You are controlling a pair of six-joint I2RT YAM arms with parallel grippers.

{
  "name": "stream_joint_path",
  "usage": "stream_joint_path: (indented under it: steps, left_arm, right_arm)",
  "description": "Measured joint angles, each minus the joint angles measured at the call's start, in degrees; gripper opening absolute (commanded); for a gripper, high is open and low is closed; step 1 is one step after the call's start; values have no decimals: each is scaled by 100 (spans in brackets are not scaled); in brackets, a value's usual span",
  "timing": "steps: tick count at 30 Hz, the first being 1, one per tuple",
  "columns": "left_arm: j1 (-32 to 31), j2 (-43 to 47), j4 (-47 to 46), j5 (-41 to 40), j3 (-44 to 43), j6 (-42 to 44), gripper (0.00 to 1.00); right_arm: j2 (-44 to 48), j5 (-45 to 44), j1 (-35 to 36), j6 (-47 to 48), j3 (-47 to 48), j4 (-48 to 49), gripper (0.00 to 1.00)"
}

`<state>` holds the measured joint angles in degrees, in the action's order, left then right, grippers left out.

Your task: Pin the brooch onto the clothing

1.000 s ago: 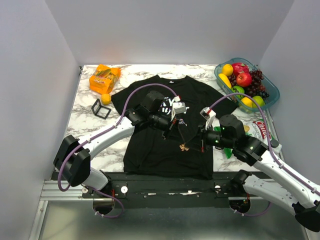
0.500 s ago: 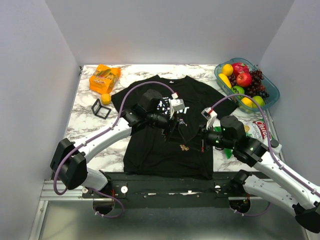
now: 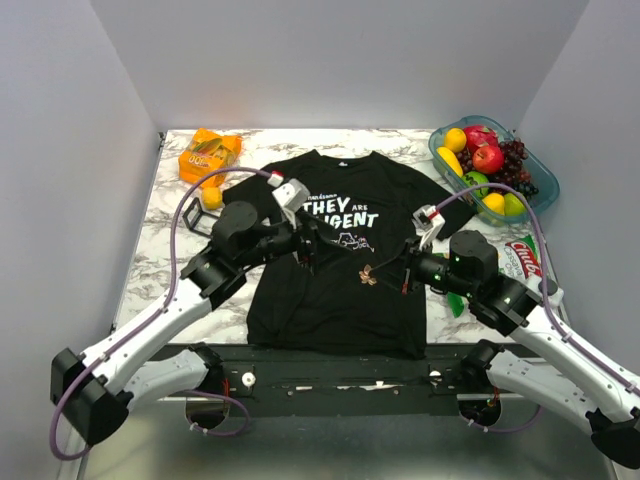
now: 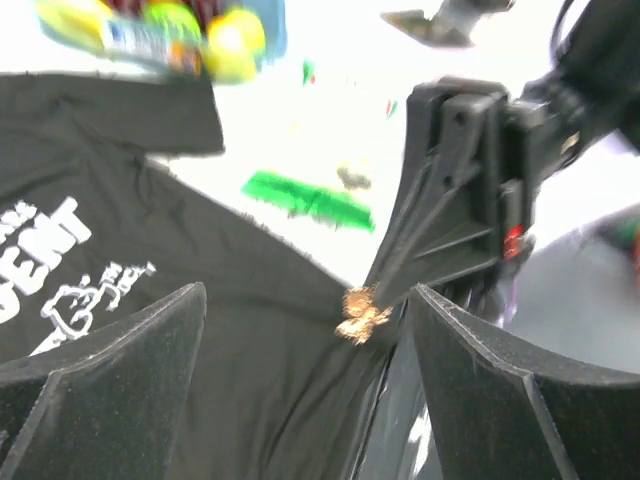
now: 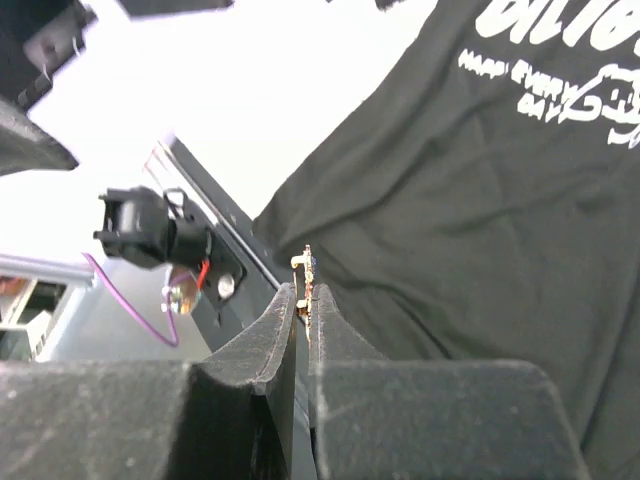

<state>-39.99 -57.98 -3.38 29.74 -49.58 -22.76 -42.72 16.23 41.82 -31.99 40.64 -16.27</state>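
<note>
Top external view shows the black T-shirt (image 3: 320,305) lying flat on the marble worktop (image 3: 165,255). The right gripper (image 3: 380,272) is clamped on the small gold brooch (image 3: 368,276) over the shirt's middle, just below the white print; the brooch is held well clear of the cloth. The left gripper (image 3: 308,248) hovers beside the lettering, its fingers (image 4: 120,350) spread wide apart and holding nothing.

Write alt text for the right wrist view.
The right gripper pinches the small gold brooch edge-on between its shut fingertips. It is held above a black T-shirt with white print, which fills the right side of the picture.
</note>
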Motion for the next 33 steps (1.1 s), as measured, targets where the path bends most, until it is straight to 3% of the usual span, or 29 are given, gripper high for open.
stream_joint_path:
  steps: [4,9,12,15,16,19,27,30,33]
  left_arm:
    - [-13,420,-1521,-282,1056,-1121,90]
    - [-96,175,-2747,-247,1759,-2057,90]
    - [-175,125,-3298,-107,1825,-2339,83]
    - [-214,116,-3960,7,1860,-2634,69]
    - [-214,105,-4085,37,1864,-2671,64]
    - [-225,9,-4439,83,1880,-2839,63]
    - [-317,-332,-4811,142,1932,-3047,64]
    - [-398,-420,-4819,227,1932,-3067,71]
    - [-415,-472,-4819,269,1932,-3093,64]
  right_arm:
    - [-63,-44,0,0,208,273,1]
    - [-232,-31,0,35,551,656,1]
    - [-297,4,0,33,619,894,1]
    - [-348,57,0,28,625,1034,1]
    - [-356,68,0,28,625,1060,1]
    - [-363,101,0,9,625,1113,1]
    - [-334,107,-4,-42,638,1189,1]
    - [-328,109,-2,-61,638,1237,1]
    - [-306,109,-4,-81,638,1239,1]
